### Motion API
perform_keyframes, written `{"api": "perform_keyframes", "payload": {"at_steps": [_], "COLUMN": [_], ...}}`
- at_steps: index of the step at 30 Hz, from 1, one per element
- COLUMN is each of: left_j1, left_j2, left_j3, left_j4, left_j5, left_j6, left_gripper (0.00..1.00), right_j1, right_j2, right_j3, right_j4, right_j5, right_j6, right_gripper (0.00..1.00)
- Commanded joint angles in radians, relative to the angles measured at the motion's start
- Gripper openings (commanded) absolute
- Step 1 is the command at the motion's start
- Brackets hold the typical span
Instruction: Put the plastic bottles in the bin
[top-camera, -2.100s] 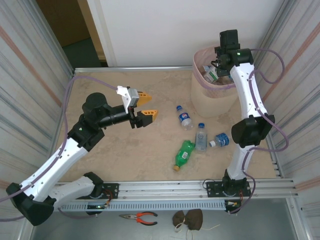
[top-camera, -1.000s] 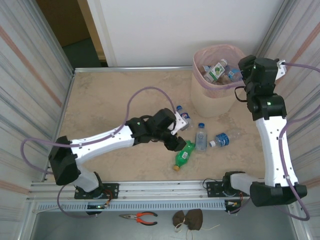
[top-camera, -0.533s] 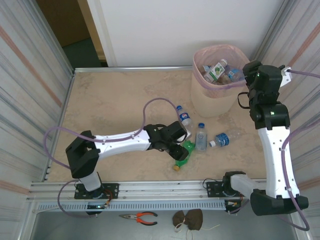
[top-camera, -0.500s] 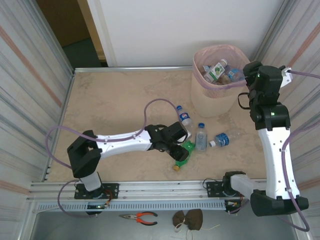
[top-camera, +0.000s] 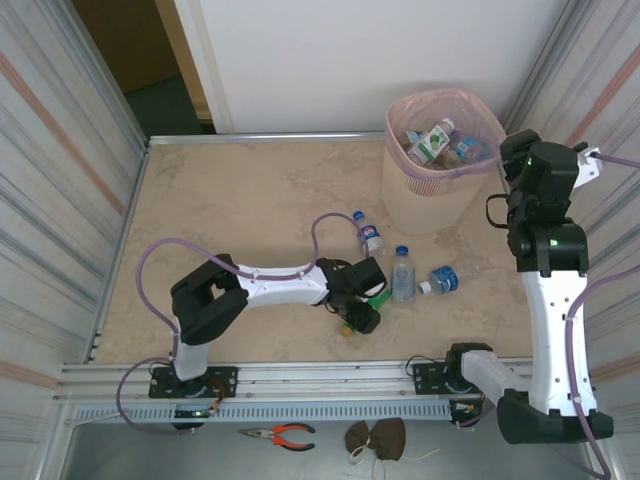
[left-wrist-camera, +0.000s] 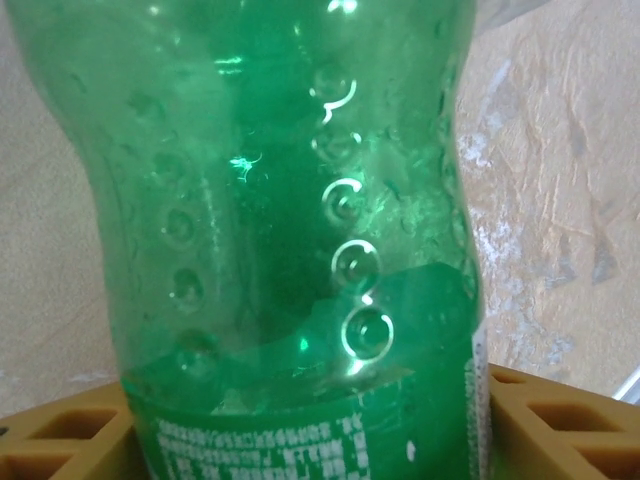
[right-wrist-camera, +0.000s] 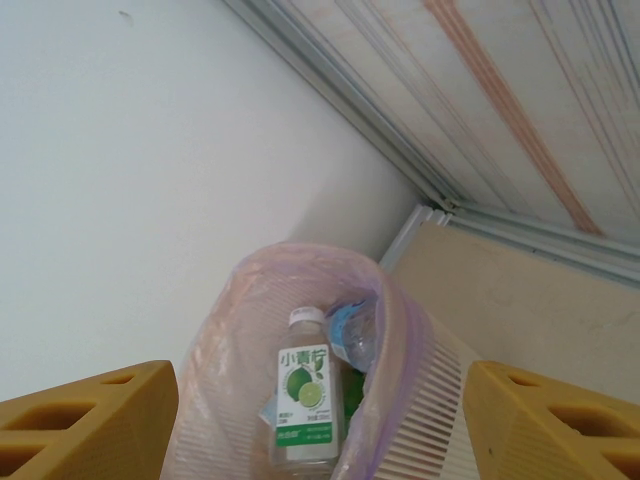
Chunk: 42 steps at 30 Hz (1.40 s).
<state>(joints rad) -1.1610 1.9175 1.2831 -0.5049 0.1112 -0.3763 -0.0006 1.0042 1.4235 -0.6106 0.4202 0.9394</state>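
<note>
Your left jaws straddle the green plastic bottle (left-wrist-camera: 290, 230); your right jaws gape beside the ribbed beige bin (top-camera: 425, 205).

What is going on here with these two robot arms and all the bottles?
Two robot arms are clearing plastic bottles into the bin. The left gripper is down at the green bottle lying on the table, with a finger on either side of it; whether it is clamped yet I cannot tell. The right gripper is open and empty, raised beside the bin. Two clear blue-capped bottles and a white-capped one lie on the table, and other bottles already sit inside the bin.
</note>
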Motion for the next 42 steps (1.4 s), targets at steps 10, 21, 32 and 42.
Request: {"api": "perform_keyframes", "payload": {"at_steps": [10, 21, 32, 42], "left_j1": [-0.012, 0.062, 0.24, 0.385], "left_j2": [-0.032, -0.259, -0.505, -0.694], "left_j3": [0.025, -0.066, -0.127, -0.14], "left_j4": [-0.031, 0.08, 0.293, 0.471], "left_j5": [-0.039, -0.032, 0.264, 0.577], "left_j6": [-0.007, 0.104, 0.262, 0.318], "left_gripper": [0.61, 0.61, 0.6, 0.6], "right_j1": [-0.045, -0.043, -0.029, 0.169], "right_j2": [-0.036, -0.049, -0.085, -0.132], "right_j3": [-0.05, -0.088, -0.237, -0.261], "right_j4": [0.025, 0.222, 0.515, 0.571], "right_j5": [-0.052, -0.48, -1.035, -1.259], "right_j6": [-0.041, -0.32, -0.45, -0.627], "right_gripper": [0.71, 0.71, 0.74, 0.8]}}
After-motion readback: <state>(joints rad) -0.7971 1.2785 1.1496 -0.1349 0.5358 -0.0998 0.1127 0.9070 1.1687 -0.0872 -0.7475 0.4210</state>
